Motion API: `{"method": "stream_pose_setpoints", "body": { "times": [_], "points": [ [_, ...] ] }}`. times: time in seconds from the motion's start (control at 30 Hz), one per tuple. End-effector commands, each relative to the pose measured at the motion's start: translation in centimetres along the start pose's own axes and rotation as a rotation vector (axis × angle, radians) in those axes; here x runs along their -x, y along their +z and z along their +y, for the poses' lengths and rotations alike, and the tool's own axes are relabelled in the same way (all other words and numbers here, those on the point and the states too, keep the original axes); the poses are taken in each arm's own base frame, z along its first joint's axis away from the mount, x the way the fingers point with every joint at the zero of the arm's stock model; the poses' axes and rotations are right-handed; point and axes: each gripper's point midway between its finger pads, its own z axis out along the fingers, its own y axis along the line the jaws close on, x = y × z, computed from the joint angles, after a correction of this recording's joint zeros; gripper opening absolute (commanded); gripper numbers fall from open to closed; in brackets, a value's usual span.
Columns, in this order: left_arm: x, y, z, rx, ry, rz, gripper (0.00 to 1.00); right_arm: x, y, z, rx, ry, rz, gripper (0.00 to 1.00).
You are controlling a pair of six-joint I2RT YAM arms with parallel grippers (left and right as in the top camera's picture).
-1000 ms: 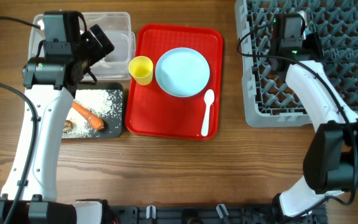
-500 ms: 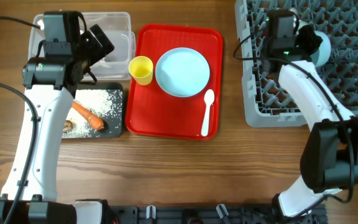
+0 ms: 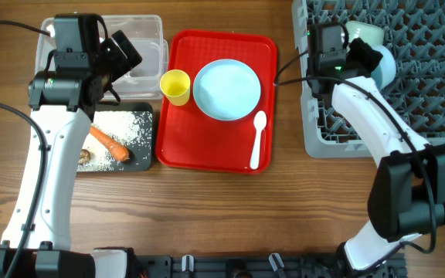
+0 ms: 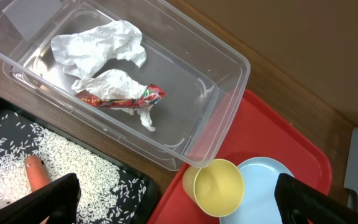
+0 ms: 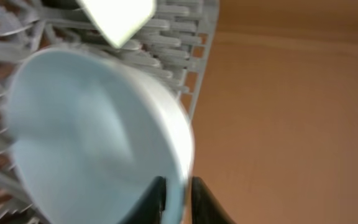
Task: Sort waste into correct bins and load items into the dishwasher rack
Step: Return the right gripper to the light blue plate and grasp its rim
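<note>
My left gripper (image 3: 126,52) (image 4: 182,202) is open and empty above the clear tub (image 3: 149,31) (image 4: 229,56), which holds the crumpled napkin (image 4: 98,50) and the red wrapper (image 4: 120,96). The black tray (image 3: 147,154) holds rice (image 3: 126,127), the carrot piece (image 3: 108,143) and a brown scrap (image 3: 85,157). My right gripper (image 3: 365,55) (image 5: 176,193) is opening on the rim of the pale blue bowl (image 3: 385,66) (image 5: 92,130), tilted on its side over the grey dishwasher rack (image 3: 431,85). The pale green bowl (image 3: 361,32) (image 5: 117,15) sits in the rack just behind it.
The flat red serving tray (image 3: 184,147) in the middle carries the yellow cup (image 3: 175,86) (image 4: 218,186), the pale blue plate (image 3: 226,90) (image 4: 266,180) and the white spoon (image 3: 257,139). Bare wooden table lies in front.
My right arm has swung left over the rack with the pale blue bowl, and both bowls have come into view from under it. The left arm has not moved.
</note>
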Motion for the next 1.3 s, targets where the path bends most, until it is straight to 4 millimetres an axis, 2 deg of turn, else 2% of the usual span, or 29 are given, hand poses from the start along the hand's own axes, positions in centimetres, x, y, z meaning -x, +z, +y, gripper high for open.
{"method": "stream_pose_setpoints", "body": {
  "times": [0.0, 0.03, 0.1, 0.33, 0.5, 0.63, 0.73, 0.77, 0.8, 0.87, 0.93, 1.0, 1.1, 1.17, 1.27],
  "points": [
    [0.2, 0.1, 0.4, 0.014, -0.010, -0.005, 1.00, 1.9, -1.7, 1.9, 0.029, -0.039, -0.064, 0.52],
    [0.2, 0.1, 0.4, 0.014, -0.010, -0.005, 1.00, 2.4, -2.3, 2.3, 0.036, -0.050, -0.086, 0.60],
    [0.2, 0.1, 0.4, 0.014, -0.010, -0.005, 1.00, 3.2, -3.4, 3.2, 0.058, -0.080, -0.124, 0.68],
    [0.2, 0.1, 0.4, 0.014, -0.010, -0.005, 1.00, 4.9, -6.2, 4.6, 0.091, 0.014, -0.199, 0.71],
    [0.2, 0.1, 0.4, 0.014, -0.010, -0.005, 1.00, 5.4, -7.3, 3.7, 0.107, 0.136, -0.242, 0.77],
    [0.2, 0.1, 0.4, 0.014, -0.011, -0.005, 1.00, 7.5, -9.4, 2.8, 0.238, 0.347, -0.381, 0.93],
    [0.2, 0.1, 0.4, 0.014, -0.010, -0.005, 1.00, 10.5, -14.4, 4.7, 0.564, 0.432, -0.615, 0.93],
    [0.2, 0.1, 0.4, 0.014, -0.010, -0.005, 1.00, 11.6, -17.5, 5.8, 0.734, 0.449, -0.716, 0.96],
    [0.2, 0.1, 0.4, 0.014, -0.010, -0.005, 1.00, 12.4, -22.2, 6.9, 0.985, 0.461, -0.839, 1.00],
    [0.2, 0.1, 0.4, 0.014, -0.010, -0.005, 1.00, 12.4, -27.9, 7.3, 1.296, 0.475, -0.951, 1.00],
    [0.2, 0.1, 0.4, 0.014, -0.010, -0.005, 1.00, 12.3, -31.5, 6.9, 1.571, 0.561, -0.937, 1.00],
    [0.2, 0.1, 0.4, 0.014, -0.010, -0.005, 1.00, 12.3, -32.5, 6.5, 1.689, 0.634, -0.876, 1.00],
    [0.2, 0.1, 0.4, 0.014, -0.010, -0.005, 1.00, 12.6, -33.5, 5.5, 1.718, 0.631, -0.950, 1.00],
    [0.2, 0.1, 0.4, 0.014, -0.011, -0.006, 1.00, 13.3, -32.8, 5.1, 1.668, 0.674, -0.952, 1.00],
    [0.2, 0.1, 0.4, 0.014, -0.010, -0.005, 1.00, 14.0, -31.0, 5.8, 1.608, 0.732, -0.881, 1.00]
  ]
}}
